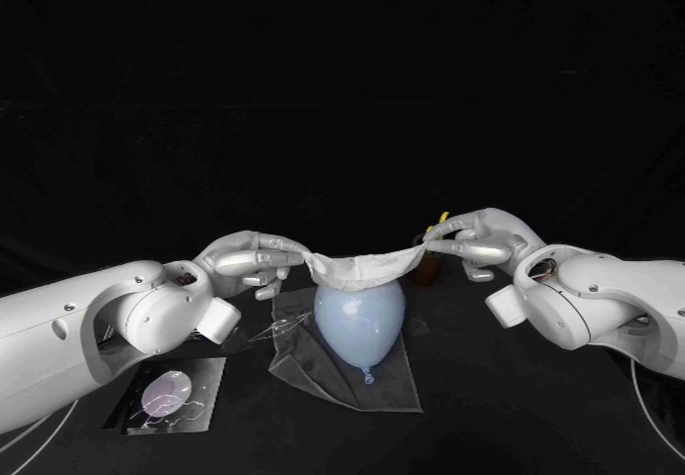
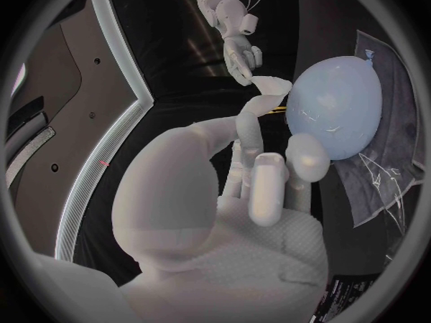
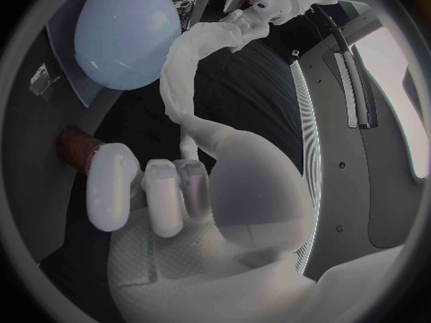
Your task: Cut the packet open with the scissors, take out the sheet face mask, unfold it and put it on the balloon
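White mask (image 1: 364, 266) is held stretched between left hand (image 1: 250, 260) and right hand (image 1: 480, 242), each end pinched by fingers (image 1: 281, 256), at the balloon's (image 1: 357, 322) 12 o'clock end. Should the balloon be nudged, it could roll and the mask be laid askew.

Robotics lab or test studio. Evidence: black table (image 1: 571, 435) set against an all-black backdrop (image 1: 342, 89); white left arm (image 1: 64, 341) and white right arm (image 1: 621, 297) reaching in from either side; pale blue balloon (image 1: 357, 322) lying on a dark grey cloth (image 1: 336, 381).
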`<state>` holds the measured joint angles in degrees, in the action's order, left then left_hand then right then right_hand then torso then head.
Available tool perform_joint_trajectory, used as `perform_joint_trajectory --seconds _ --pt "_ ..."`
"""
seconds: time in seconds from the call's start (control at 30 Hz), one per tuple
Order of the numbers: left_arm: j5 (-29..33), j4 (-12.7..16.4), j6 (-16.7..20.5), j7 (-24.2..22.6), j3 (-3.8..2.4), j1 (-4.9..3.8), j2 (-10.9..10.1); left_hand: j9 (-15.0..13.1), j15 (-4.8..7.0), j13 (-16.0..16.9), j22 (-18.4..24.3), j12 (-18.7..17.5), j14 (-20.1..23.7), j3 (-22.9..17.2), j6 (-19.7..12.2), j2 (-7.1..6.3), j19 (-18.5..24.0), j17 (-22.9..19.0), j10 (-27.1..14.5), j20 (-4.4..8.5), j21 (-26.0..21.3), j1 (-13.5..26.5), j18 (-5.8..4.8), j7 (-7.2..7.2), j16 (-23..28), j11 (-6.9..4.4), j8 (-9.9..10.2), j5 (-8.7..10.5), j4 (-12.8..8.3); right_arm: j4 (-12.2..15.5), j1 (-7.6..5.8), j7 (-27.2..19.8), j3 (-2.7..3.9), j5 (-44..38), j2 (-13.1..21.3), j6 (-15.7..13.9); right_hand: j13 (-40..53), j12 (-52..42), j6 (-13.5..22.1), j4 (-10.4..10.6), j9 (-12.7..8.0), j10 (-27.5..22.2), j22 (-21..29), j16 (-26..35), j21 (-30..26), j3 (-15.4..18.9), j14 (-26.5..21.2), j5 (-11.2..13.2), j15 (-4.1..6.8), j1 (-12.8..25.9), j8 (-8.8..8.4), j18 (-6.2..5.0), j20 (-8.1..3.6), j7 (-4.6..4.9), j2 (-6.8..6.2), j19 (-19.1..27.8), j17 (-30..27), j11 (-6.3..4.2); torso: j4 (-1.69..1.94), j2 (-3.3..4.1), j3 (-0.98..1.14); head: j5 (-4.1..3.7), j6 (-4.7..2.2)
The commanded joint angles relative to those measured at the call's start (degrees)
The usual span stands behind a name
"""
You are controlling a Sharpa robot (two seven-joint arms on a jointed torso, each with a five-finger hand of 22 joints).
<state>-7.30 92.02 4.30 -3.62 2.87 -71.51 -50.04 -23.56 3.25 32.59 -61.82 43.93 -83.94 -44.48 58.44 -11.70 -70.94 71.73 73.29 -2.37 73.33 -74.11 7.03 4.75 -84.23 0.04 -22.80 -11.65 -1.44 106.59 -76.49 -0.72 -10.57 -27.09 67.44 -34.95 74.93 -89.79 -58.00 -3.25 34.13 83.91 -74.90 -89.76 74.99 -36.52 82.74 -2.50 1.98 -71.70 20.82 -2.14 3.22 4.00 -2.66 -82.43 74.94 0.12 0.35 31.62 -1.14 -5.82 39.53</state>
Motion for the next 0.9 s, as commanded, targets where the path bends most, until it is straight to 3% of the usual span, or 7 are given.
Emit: perform_joint_trajectory --seconds 0.03,0.53,0.9 --pt "0.84 0.11 -1.10 -1.07 -0.10 -0.16 0.25 -9.69 0.26 -0.08 0.06 -0.08 -1.52 -0.14 0.43 0.76 -0.04 0.09 0.19 0.16 0.19 -0.03 -0.69 0.17 -0.31 -0.02 -0.11 -0.24 -0.21 -0.36 0.08 -0.34 0.01 -0.70 -0.35 0.85 15.07 -0.21 -0.52 0.12 9.92 6.09 -10.78 -0.24 0.14 -0.35 7.26 -0.29 1.46 0.34 0.19 -1.08 -0.29 0.07 0.35 0.00 15.06 -0.31 -0.01 0.03 0.02 0.05 -0.04" --pt "1.71 -0.24 0.79 -1.38 -0.26 -0.82 1.78 -9.72 0.25 -0.26 0.14 -0.24 -1.46 -0.15 0.37 0.80 0.01 -0.16 0.12 0.16 0.14 0.03 -0.67 0.19 -0.23 0.00 -0.08 -0.24 -0.19 -2.76 0.37 -0.31 0.01 -1.47 -2.73 0.58 15.07 -0.21 -0.37 0.13 10.05 6.09 -10.65 -0.24 -0.27 -0.43 7.26 -0.29 1.46 0.43 0.20 -1.17 -0.29 0.10 0.42 0.21 15.06 -0.29 0.01 0.02 0.02 0.27 -0.34" --pt "2.51 -0.73 2.42 -1.62 -0.38 -2.37 3.13 -9.74 0.24 -0.31 0.18 -0.29 -1.45 -0.15 0.33 0.82 0.04 -0.17 0.09 0.16 0.12 0.09 -0.67 0.20 -0.22 0.02 -0.06 -0.23 -0.17 -5.55 0.61 -0.49 0.02 -3.87 -5.16 -0.24 15.07 -0.21 0.08 0.10 10.25 6.09 -10.39 -0.24 -1.16 -0.58 7.26 -0.29 1.43 0.57 0.10 -1.35 -0.27 0.20 0.45 0.67 15.06 -0.23 0.00 -0.02 0.03 0.59 -0.57"
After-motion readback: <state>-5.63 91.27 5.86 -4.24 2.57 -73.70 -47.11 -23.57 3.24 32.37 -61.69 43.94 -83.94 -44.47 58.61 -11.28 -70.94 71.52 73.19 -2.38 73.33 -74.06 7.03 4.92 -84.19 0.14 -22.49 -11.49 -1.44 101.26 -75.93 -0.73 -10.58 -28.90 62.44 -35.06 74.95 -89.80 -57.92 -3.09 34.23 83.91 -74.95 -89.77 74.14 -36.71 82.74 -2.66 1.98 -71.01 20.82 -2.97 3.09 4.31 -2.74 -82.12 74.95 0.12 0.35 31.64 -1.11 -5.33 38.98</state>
